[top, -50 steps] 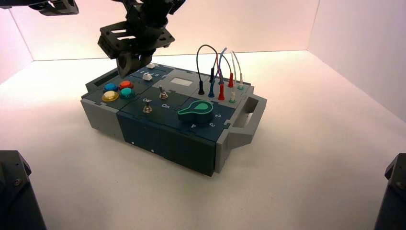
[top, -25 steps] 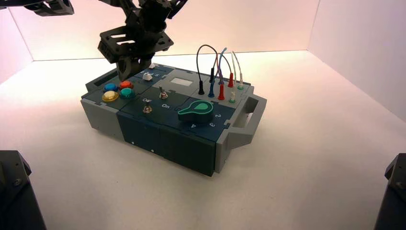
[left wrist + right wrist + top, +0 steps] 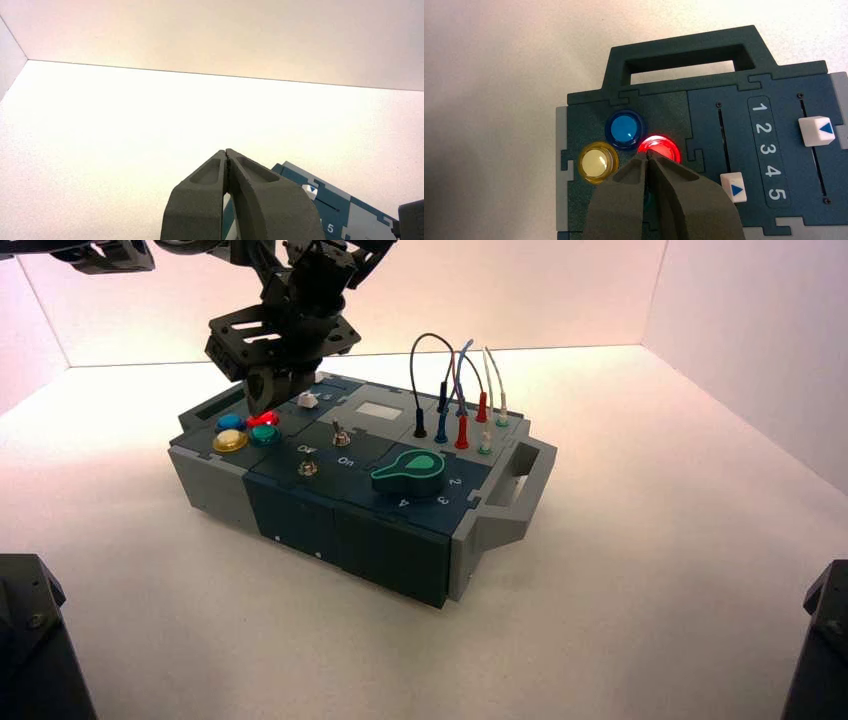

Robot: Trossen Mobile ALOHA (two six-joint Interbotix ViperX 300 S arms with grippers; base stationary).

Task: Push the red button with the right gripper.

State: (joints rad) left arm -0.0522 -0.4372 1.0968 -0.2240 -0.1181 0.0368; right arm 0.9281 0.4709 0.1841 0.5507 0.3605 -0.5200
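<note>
The red button (image 3: 263, 419) glows bright at the back of the four-button cluster on the box's left end. My right gripper (image 3: 262, 407) reaches down from above, fingers shut, with the tips resting on the near edge of the lit red button (image 3: 659, 147). In the right wrist view my right gripper (image 3: 647, 155) sits beside the blue button (image 3: 625, 128) and the yellow button (image 3: 597, 162), and its fingers hide the green one. My left gripper (image 3: 227, 151) is shut on nothing, held high at the far left (image 3: 110, 252).
The box (image 3: 300, 515) carries a green button (image 3: 265, 434), two toggle switches (image 3: 340, 435), a green knob (image 3: 410, 470) and upright cable plugs (image 3: 460, 420). Two white slider knobs (image 3: 816, 130) (image 3: 733, 186) flank the numbers 1 to 5. A handle (image 3: 681, 57) ends the box.
My right gripper has come down onto the red button. The button, dull orange-red before, now glows bright red. The left arm has stayed put.
</note>
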